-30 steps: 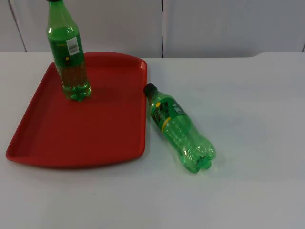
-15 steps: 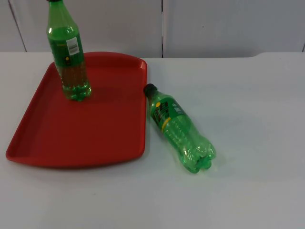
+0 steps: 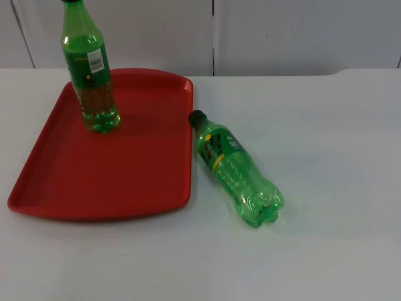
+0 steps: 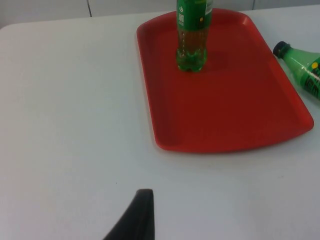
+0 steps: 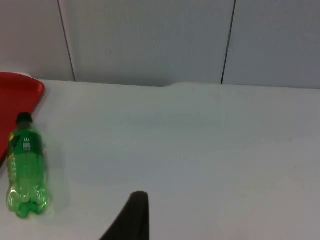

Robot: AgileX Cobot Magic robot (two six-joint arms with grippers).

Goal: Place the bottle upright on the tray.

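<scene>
A red tray (image 3: 125, 182) lies on the left half of the white table. One green bottle (image 3: 91, 75) stands upright in the tray's far left part. A second green bottle (image 3: 235, 169) lies on its side on the table just right of the tray, black cap close to the tray's right rim, base toward the front right. My left gripper (image 4: 135, 220) waits over bare table, well apart from the tray (image 4: 225, 115) and the upright bottle (image 4: 191, 35). My right gripper (image 5: 131, 217) waits over bare table, well apart from the lying bottle (image 5: 25, 170).
The grey partition wall (image 3: 282, 31) closes the table at the back. White table top (image 3: 332, 138) stretches to the right of the lying bottle and in front of the tray.
</scene>
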